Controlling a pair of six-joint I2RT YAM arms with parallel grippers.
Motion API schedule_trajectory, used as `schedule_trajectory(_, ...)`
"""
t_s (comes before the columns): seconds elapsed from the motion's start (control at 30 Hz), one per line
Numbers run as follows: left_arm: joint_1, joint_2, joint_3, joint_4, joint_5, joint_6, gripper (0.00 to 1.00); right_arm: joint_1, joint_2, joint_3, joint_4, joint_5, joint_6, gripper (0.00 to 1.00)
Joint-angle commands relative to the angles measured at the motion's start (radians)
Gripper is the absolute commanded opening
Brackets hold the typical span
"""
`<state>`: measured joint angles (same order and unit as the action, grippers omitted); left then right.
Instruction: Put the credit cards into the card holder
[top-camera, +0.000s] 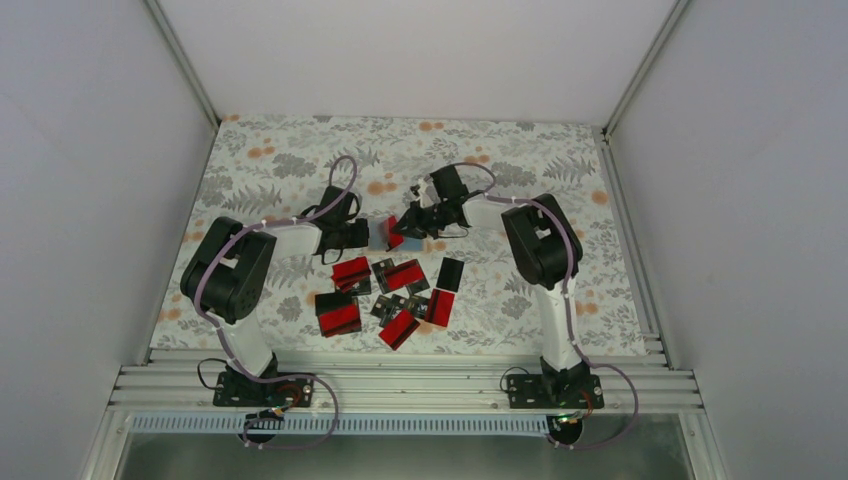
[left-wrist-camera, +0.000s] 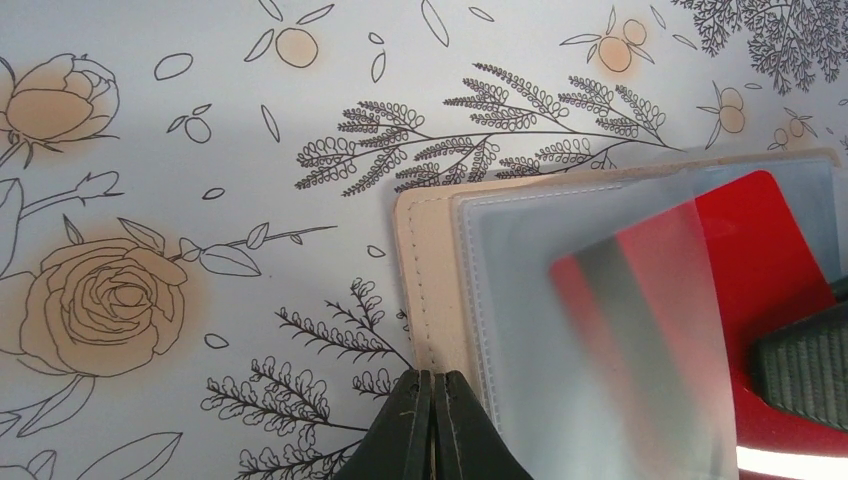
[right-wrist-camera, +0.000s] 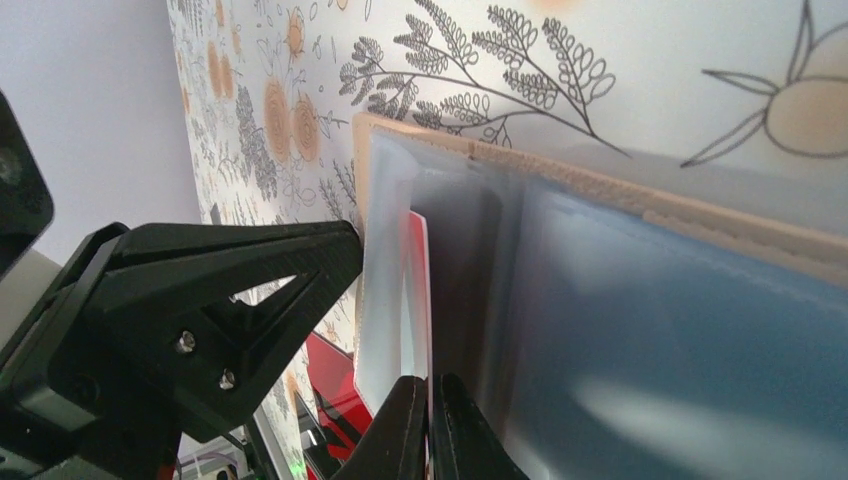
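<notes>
A: Fingers of right gripper are being pressed onto a red card, edge-on at the clear sleeve.
B: Confirmed: card holder is being pinched by left gripper, mid-table, just left of it.

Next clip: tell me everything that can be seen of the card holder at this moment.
The flat, tan-beige, stitched card holder is folded open, lying on the floral tablecloth at mid-table between both arms. Inside it has pale blue-grey, translucent plastic sleeves. The fingers of the left gripper are shut on its tan edge. A red credit card, pinched by the right gripper, is partly slid in behind one sleeve. No snap shows.
</notes>
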<state>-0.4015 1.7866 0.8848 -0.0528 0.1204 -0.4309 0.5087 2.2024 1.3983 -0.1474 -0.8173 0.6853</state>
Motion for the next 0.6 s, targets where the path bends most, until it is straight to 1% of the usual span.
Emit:
schedule_trajectory(0.0,-0.006,0.008,-0.028,-0.07,-0.019,0.011,0.02,-0.014,-0.046,-0.033,-0.062,0.042,-0.036,0.04)
schedule_trajectory(0.27,-0.007,0.003,-0.036,-0.073,-0.027,0.011,0.02,-0.033,-0.046,-0.038,-0.045,0.014,-0.032,0.04)
schedule_trajectory(0.57,-0.006,-0.017,-0.034,-0.078,-0.046,0.018,0.02,-0.064,-0.109,-0.088,-0.105,0.048,-0.098,0.04)
